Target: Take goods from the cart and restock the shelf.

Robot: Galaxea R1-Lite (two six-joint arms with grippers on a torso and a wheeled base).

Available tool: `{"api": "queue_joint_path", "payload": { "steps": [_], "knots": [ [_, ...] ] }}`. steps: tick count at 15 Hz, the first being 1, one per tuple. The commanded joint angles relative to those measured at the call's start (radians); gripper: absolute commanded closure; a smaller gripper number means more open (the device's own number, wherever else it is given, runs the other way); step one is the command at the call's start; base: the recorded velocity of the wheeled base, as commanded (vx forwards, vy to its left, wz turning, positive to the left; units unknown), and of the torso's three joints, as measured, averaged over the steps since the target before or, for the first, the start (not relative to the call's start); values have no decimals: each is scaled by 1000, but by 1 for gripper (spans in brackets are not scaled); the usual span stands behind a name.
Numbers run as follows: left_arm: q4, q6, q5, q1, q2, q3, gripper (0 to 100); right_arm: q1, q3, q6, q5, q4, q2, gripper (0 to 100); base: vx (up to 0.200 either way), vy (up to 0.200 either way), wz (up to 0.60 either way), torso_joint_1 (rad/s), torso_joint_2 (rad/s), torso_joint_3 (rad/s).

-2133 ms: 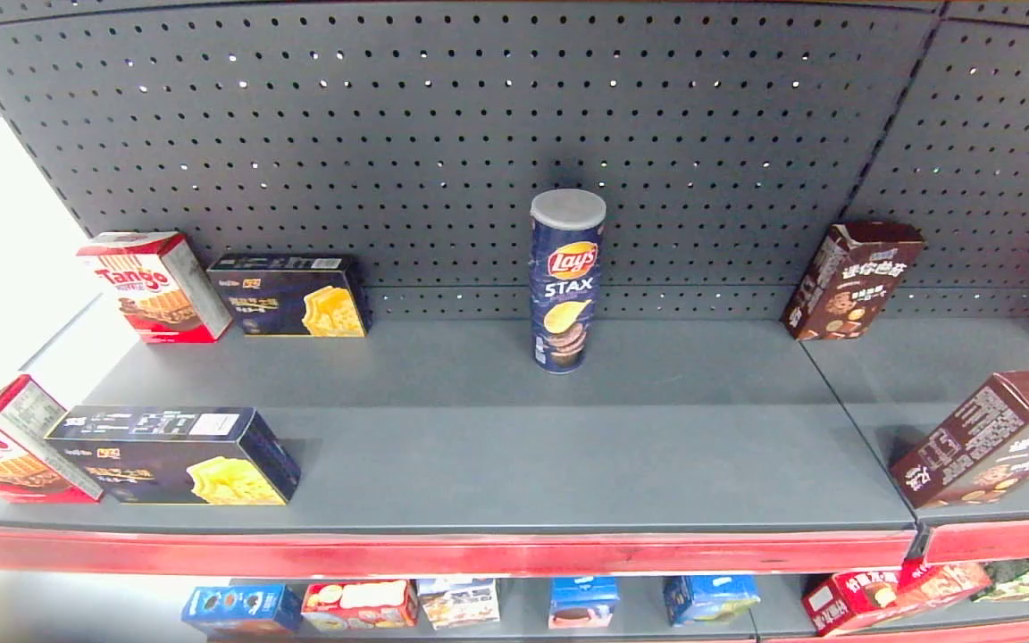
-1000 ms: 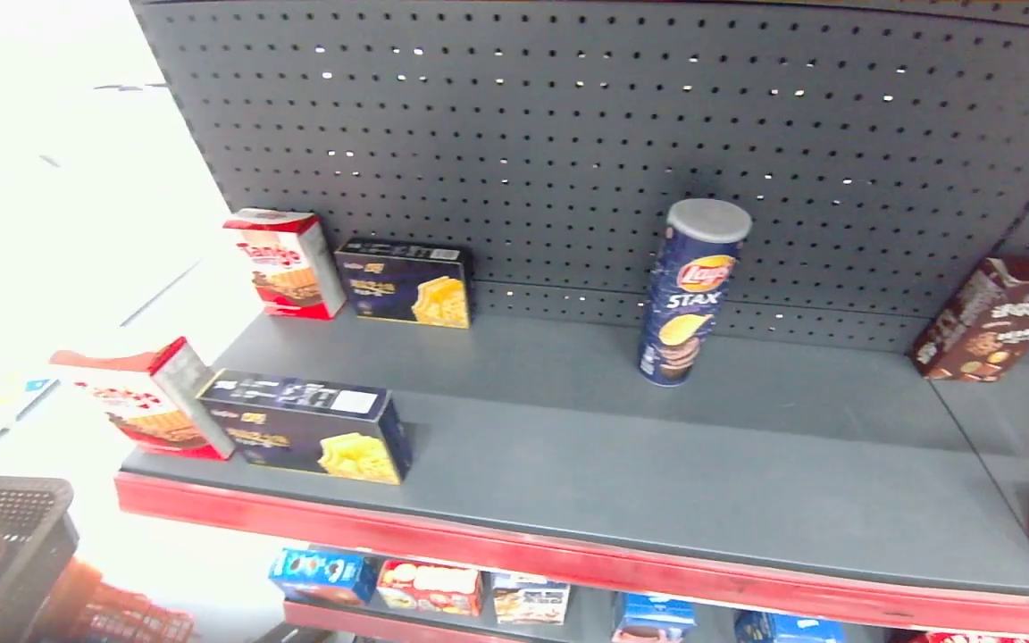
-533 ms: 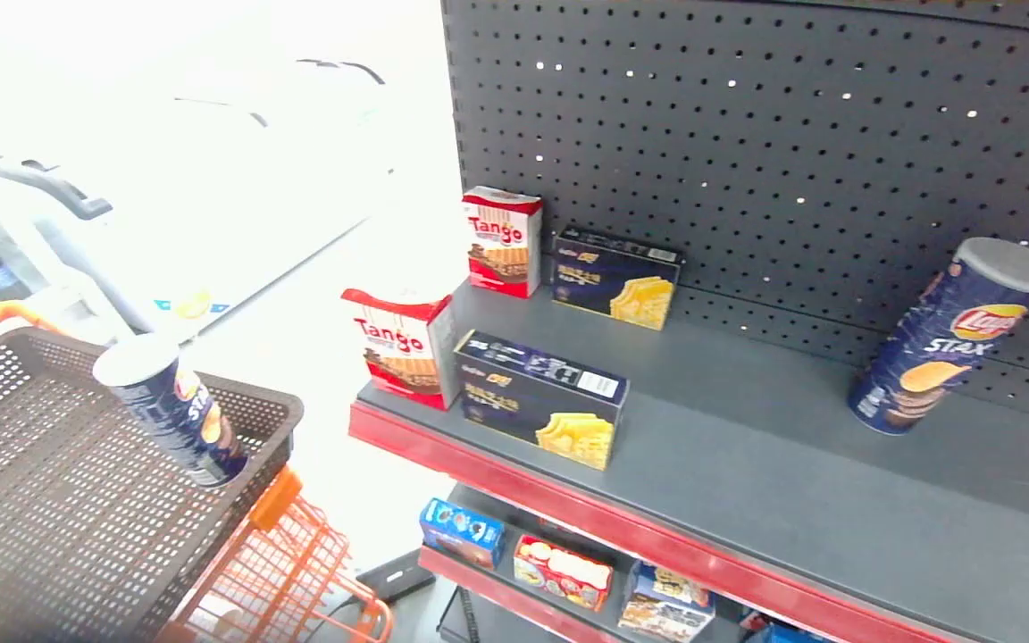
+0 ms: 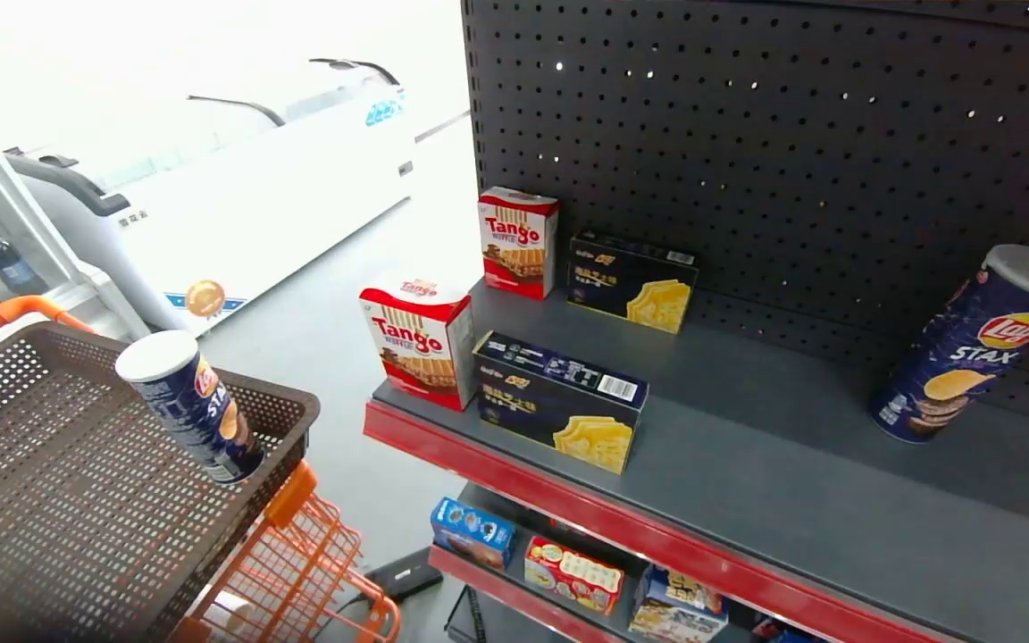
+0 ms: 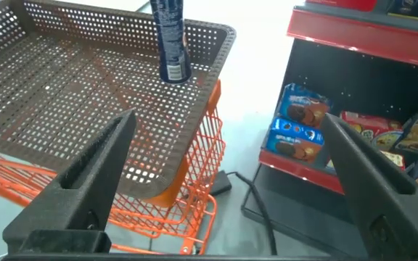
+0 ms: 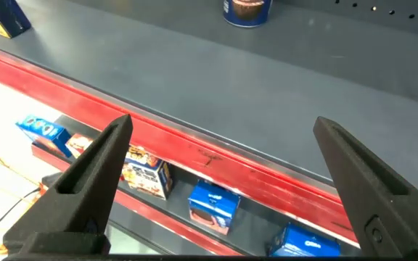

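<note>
stock for the shelf waits in the cart: a dark blue cylindrical chip can with a white lid [image 4: 191, 406] stands upright in the brown perforated plastic basket [image 4: 50, 500], close to the corner nearest the shelf. the basket rides on an orange wire cart [image 4: 293, 493]. a matching dark blue chip can with a grey lid [image 4: 970, 348] already stands at the back of the grey metal shelf with a red front edge [image 4: 747, 509]. the left jaws stand wide apart, holding nothing, facing the basket and well short of the can. the right jaws are likewise wide apart and empty, before the shelf's red edge. i judge the step in hand to be the pick-up from the cart. next, the left arm should come over the basket rim, set its jaws either side of the can's body below the lid, and close squarely, since a tall narrow can tips easily.
</note>
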Motion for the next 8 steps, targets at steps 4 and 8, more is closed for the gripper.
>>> {"api": "queue_joint_path", "payload": {
  "steps": [4,8],
  "knots": [
    [8,2,5,1,1,-9,0,0,0,-1,0,0,0,0,0,0,0,0,0,0],
    [115,34,51,1,267,-281,0,0,0,-1,0,0,0,0,0,0,0,0,0,0]
  ]
}}
